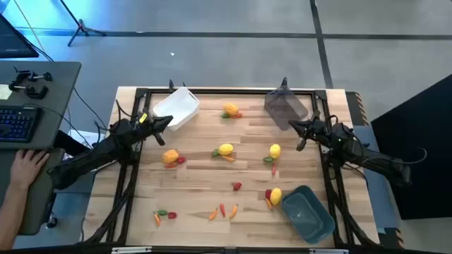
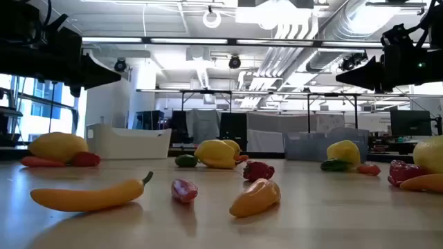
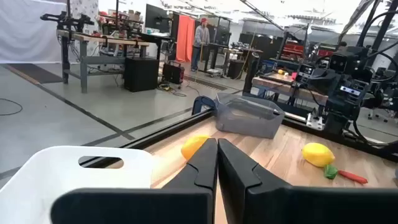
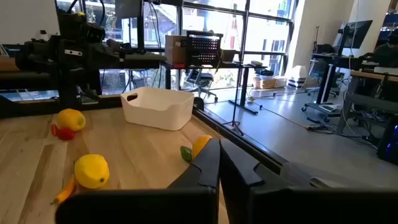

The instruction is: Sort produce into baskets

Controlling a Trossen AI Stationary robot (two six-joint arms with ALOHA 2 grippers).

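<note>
Three unlabelled baskets, white [image 1: 177,109], grey [image 1: 285,108], teal [image 1: 308,212], scattered produce [image 1: 225,149]

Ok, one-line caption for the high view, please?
Both arms wait above scattered toy produce, white basket, grey basket and teal basket still empty.

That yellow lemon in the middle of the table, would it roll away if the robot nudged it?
Probably a little: the lemon looks rounded and smooth, so a nudge might roll it, though small green and orange pieces beside it could stop it. It looks like a light, stiff toy.
</note>
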